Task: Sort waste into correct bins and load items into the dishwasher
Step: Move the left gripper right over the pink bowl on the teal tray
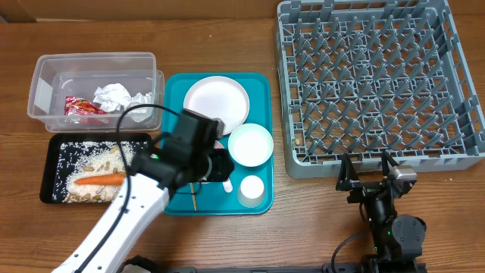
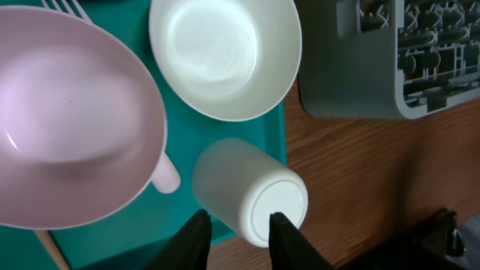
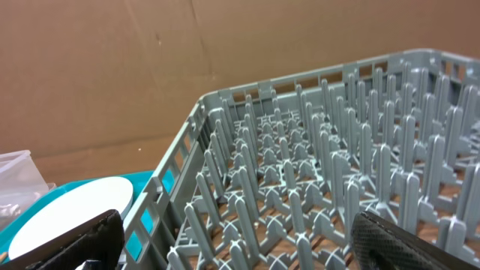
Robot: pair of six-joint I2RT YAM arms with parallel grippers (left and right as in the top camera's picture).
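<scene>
My left gripper [image 2: 238,217] hovers over the front of the teal tray [image 1: 261,91], its jaws a narrow gap apart with nothing between them. Just past the fingertips [image 2: 196,238] stands a small white cup [image 2: 251,191], upside down at the tray's front right corner. One pink bowl [image 2: 67,112] fills the left of the wrist view; a second bowl [image 1: 250,144] sits beyond the cup. Fork tines [image 2: 64,7] show behind the near bowl, and a wooden stick [image 2: 46,244] lies at its front. The round plate [image 1: 216,102] is at the tray's back. My right gripper [image 1: 370,173] stands open before the grey dishwasher rack [image 1: 379,80].
A clear tub [image 1: 45,83] at the back left holds a red wrapper [image 1: 79,108] and crumpled napkins [image 1: 117,96]. The black tray [image 1: 53,163] in front of it holds a carrot [image 1: 98,180] among grains and scraps. The rack's front wall stands close to my right gripper.
</scene>
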